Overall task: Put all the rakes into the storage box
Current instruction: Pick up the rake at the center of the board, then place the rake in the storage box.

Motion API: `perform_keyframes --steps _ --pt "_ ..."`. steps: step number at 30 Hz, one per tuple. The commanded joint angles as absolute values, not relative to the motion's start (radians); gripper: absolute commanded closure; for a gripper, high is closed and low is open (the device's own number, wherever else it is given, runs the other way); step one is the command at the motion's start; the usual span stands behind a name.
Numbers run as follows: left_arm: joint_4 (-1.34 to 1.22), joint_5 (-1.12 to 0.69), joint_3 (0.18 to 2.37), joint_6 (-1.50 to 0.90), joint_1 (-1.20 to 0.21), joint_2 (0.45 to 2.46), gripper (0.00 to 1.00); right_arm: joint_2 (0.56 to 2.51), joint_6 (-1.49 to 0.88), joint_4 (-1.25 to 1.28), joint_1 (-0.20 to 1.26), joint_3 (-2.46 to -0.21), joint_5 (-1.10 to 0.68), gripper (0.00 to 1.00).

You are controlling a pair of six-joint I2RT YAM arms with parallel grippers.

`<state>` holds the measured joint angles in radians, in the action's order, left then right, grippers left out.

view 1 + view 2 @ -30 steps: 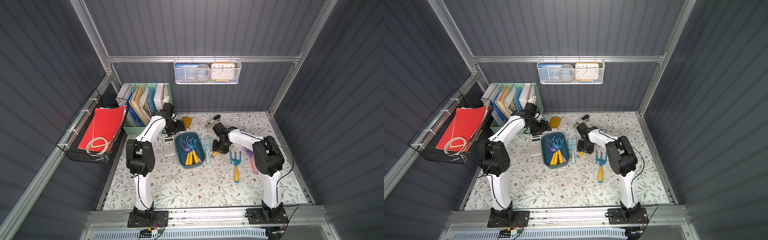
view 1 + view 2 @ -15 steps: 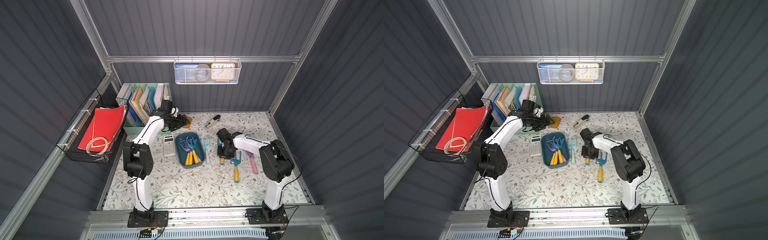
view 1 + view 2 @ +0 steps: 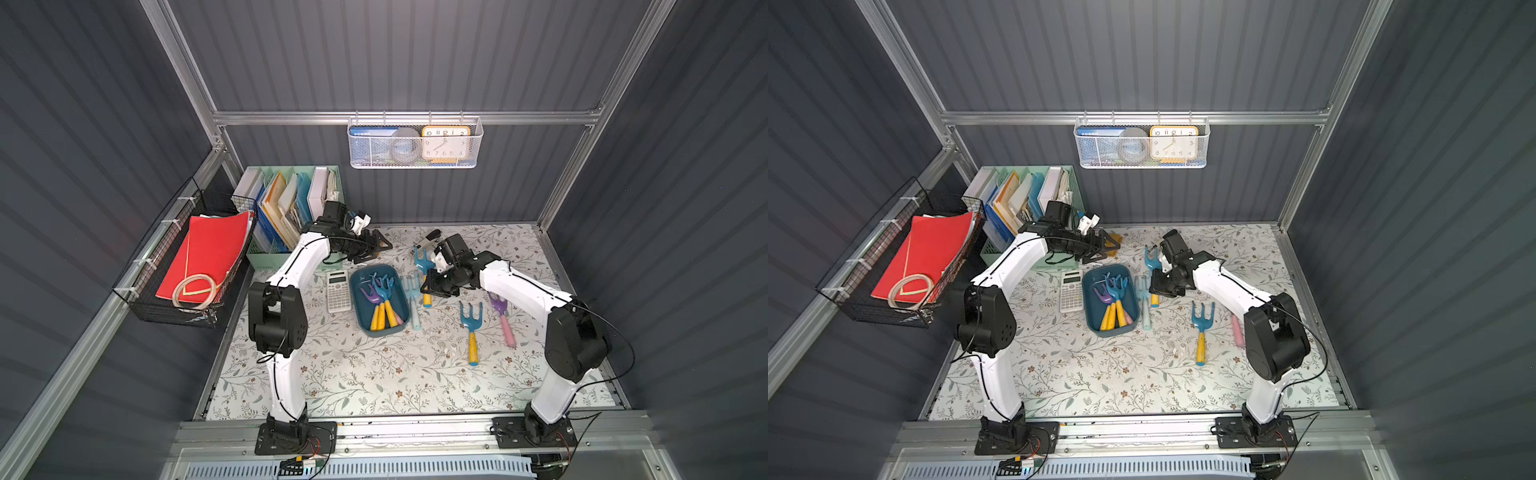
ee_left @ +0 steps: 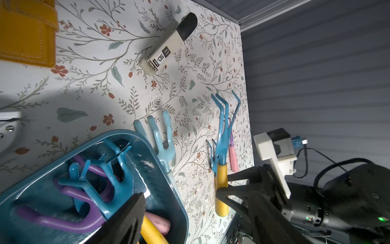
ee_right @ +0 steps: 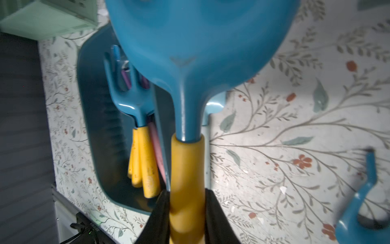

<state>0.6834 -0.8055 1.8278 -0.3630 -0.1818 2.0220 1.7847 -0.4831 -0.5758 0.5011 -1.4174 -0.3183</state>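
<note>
Seems light and stiff, so the handle's the spot: right gripper (image 5: pixel 186 200) is clamped on the yellow handle (image 5: pixel 186 164) of the blue plastic rake (image 5: pixel 200 42), with the shallow dark teal plastic storage box (image 5: pixel 95 131) just beside it; left gripper (image 3: pixel 374 249) hangs open.

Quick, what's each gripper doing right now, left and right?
Left gripper: open, holding nothing.
Right gripper: closed on the yellow-handled blue rake.
</note>
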Motion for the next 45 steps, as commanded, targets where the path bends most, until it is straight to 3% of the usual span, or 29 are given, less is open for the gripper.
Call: perform_keyframes --steps 1,9,12,17,19,25,26,28,30,45 --pt "0.692 -0.848 1.813 -0.337 -0.192 2.038 0.20 1.810 -0.414 -0.575 0.539 -1.471 -0.408 0.93" --pt "0.681 -0.855 1.780 -0.318 -0.198 2.032 0.22 1.901 -0.351 -0.618 0.616 -1.620 -0.416 0.93" --pt "0.692 -0.857 1.772 -0.306 -0.198 2.033 0.27 1.905 -0.326 -0.617 0.627 -1.632 -0.460 0.92" --pt "0.724 -0.838 1.756 -0.281 -0.198 2.036 0.72 1.910 -0.309 -0.648 0.634 -1.620 -0.447 0.92" --pt "0.725 -0.829 1.735 -0.272 -0.198 2.023 0.82 1.919 -0.313 -0.657 0.634 -1.617 -0.426 0.92" --pt "0.724 -0.807 1.697 -0.259 -0.196 2.008 0.86 1.933 -0.326 -0.652 0.635 -1.606 -0.396 0.88" --pt "0.725 -0.805 1.698 -0.259 -0.196 2.009 0.86 1.935 -0.330 -0.652 0.635 -1.605 -0.383 0.83" --pt "0.726 -0.802 1.700 -0.259 -0.196 2.017 0.86 1.934 -0.339 -0.658 0.635 -1.599 -0.339 0.61" --pt "0.732 -0.789 1.701 -0.255 -0.195 2.024 0.86 1.930 -0.350 -0.655 0.634 -1.584 -0.299 0.54" --pt "0.769 -0.796 1.721 -0.236 -0.189 2.139 0.86 1.917 -0.368 -0.641 0.633 -1.533 -0.261 0.53"
